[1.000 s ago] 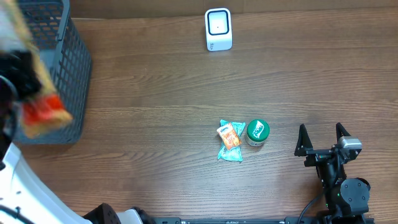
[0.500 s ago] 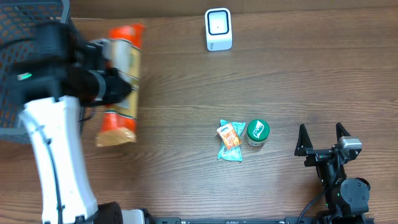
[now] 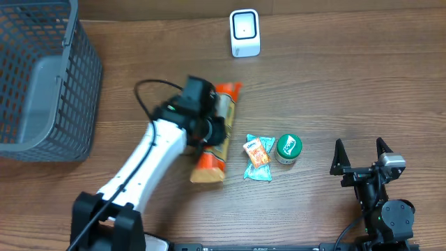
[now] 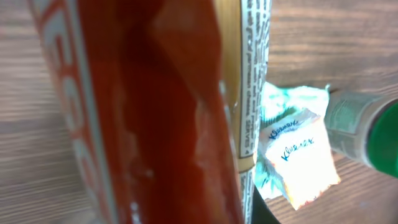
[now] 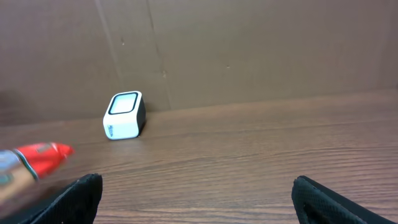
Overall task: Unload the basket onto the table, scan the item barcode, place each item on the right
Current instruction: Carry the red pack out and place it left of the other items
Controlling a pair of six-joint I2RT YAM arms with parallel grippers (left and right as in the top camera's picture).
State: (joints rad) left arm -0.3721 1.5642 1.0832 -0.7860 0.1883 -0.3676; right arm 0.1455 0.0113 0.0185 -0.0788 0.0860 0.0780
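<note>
Left fingers (image 3: pixel 215 130) clamped on orange snack bag (image 3: pixel 211 159), arm stretched forward, right fingers (image 3: pixel 339 157) apart, parked

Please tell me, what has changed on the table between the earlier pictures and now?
The left pincer, shut on the bag, carried it from the basket at the left rightward to the middle, next to the tissue pack. The scanner, tissue pack, jar and open right pincer stayed as they were.
</note>
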